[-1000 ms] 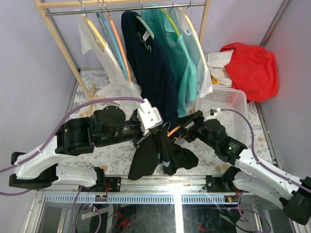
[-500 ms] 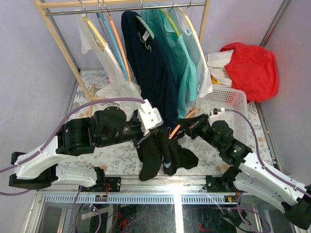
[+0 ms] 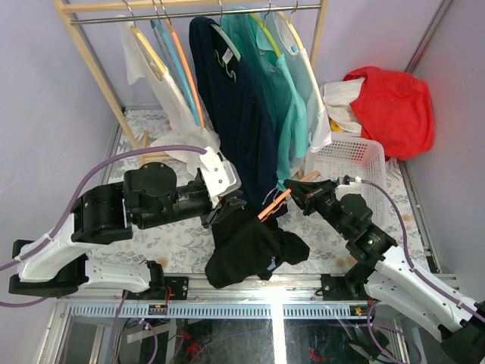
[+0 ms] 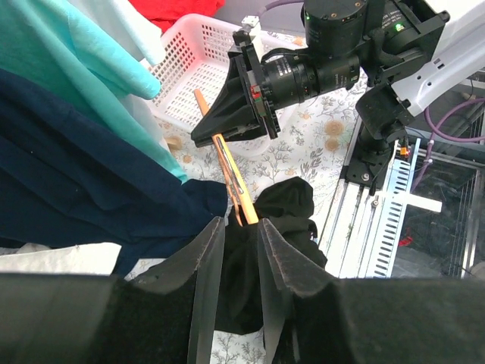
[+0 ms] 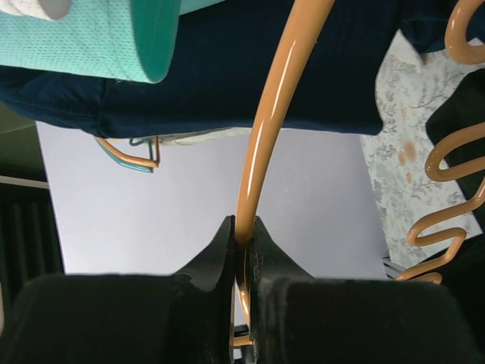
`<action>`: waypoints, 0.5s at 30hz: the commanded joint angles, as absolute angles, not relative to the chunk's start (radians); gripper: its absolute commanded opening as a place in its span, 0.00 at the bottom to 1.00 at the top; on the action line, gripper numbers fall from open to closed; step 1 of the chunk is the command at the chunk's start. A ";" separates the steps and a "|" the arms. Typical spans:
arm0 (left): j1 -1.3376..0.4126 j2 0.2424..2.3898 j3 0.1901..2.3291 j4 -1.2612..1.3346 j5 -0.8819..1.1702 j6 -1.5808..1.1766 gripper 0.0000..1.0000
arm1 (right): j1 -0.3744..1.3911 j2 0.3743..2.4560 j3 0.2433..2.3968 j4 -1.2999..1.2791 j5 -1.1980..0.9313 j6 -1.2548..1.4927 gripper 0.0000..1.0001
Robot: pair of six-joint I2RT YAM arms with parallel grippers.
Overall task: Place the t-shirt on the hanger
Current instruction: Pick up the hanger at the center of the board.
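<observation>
Top external view: the black t-shirt [image 3: 246, 246] droops near-centre, bunched at the low end of the orange hanger [image 3: 274, 203]. The right gripper [image 3: 295, 189] is clamped tight on the hanger's arm. The left gripper [image 3: 218, 216] has its jaws a bit apart, maybe with cloth caught in them, hard to say. I'd hold the hanger steady and work the collar further up that arm.

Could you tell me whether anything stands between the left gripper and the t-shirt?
Nothing visible does: the t-shirt shows directly in the open gap of the left gripper; the hanger, clamped by the right gripper, enters the cloth just beyond.
</observation>
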State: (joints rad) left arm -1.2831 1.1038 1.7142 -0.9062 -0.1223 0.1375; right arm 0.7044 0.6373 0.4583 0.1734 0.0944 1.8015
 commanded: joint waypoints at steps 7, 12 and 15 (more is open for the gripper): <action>-1.282 1.108 1.714 -0.857 -0.113 0.102 0.27 | 0.694 0.642 0.438 0.431 0.127 1.958 0.00; -1.282 1.091 1.674 -0.888 -0.145 0.073 0.32 | 0.676 0.609 0.434 0.452 0.146 1.987 0.00; -1.282 1.083 1.628 -0.899 -0.132 0.044 0.37 | 0.666 0.600 0.448 0.449 0.153 1.989 0.00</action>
State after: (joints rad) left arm -1.2831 1.0996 1.6783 -0.9123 -0.1234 0.0910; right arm 0.6861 0.6327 0.4149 0.3126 0.1127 1.9282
